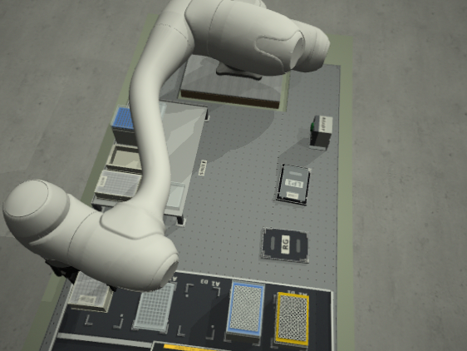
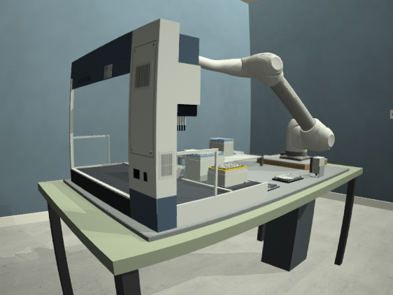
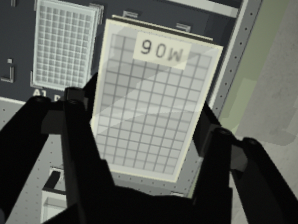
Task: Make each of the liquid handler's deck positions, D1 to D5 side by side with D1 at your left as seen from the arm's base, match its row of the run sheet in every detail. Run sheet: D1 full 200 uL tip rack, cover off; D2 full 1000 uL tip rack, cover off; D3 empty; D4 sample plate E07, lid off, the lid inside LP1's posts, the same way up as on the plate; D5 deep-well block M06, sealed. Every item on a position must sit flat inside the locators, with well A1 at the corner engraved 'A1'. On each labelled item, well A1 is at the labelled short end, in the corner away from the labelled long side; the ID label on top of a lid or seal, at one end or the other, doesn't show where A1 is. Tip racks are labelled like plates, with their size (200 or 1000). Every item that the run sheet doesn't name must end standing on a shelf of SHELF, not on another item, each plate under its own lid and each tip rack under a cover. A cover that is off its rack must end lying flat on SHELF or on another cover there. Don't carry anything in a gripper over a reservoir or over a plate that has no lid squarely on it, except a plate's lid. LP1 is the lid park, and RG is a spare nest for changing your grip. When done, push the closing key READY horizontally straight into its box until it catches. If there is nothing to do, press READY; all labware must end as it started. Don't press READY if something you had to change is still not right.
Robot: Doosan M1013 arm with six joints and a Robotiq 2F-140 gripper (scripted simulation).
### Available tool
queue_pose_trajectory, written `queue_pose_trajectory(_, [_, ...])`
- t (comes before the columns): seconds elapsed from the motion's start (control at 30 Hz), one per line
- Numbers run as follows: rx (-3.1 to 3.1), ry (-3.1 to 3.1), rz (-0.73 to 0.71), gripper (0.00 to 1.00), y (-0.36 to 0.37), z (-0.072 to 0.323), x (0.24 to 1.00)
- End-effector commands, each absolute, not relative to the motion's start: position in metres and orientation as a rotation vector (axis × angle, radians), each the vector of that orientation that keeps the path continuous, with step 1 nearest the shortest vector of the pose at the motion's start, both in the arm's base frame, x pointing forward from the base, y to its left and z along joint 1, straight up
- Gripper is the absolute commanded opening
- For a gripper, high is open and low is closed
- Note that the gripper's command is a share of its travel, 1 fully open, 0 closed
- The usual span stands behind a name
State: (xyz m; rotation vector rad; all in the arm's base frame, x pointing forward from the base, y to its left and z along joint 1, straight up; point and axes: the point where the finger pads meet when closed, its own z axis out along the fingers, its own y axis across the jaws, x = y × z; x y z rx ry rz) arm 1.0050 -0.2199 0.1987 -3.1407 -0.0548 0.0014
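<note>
My gripper [image 3: 146, 97] is shut on the long sides of the sealed deep-well block M06 [image 3: 152, 105]. Its top label is at the end far from the wrist. In the top view the block [image 1: 89, 295] hangs over the D5 end of the deck, and the arm hides the fingers. An unlidded sample plate [image 1: 154, 307] sits in D4; it also shows in the wrist view [image 3: 64, 45]. D3 [image 1: 204, 291] is bare. A blue-rimmed tip rack [image 1: 246, 309] stands in D2 and a yellow-rimmed tip rack [image 1: 292, 318] in D1, both uncovered. LP1 [image 1: 293, 183] seems to hold a clear lid.
SHELF [image 1: 168, 145] carries a blue-topped rack [image 1: 124, 117], an open tray-like cover [image 1: 125, 158], a lidded plate [image 1: 118, 183] and a clear cover [image 1: 176, 195]. RG [image 1: 285, 244] is vacant. The READY box [image 1: 321, 130] stands at the far right. The handler's frame [image 2: 154, 122] stands over the deck.
</note>
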Motion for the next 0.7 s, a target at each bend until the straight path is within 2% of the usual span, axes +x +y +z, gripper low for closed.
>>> queue_pose_trajectory(0.0, [-3.141, -0.055, -0.002, 0.10, -0.220, 0.196, 1.005])
queue_pose_trajectory(0.67, [-3.141, -0.055, -0.002, 0.10, -0.220, 0.166, 1.005])
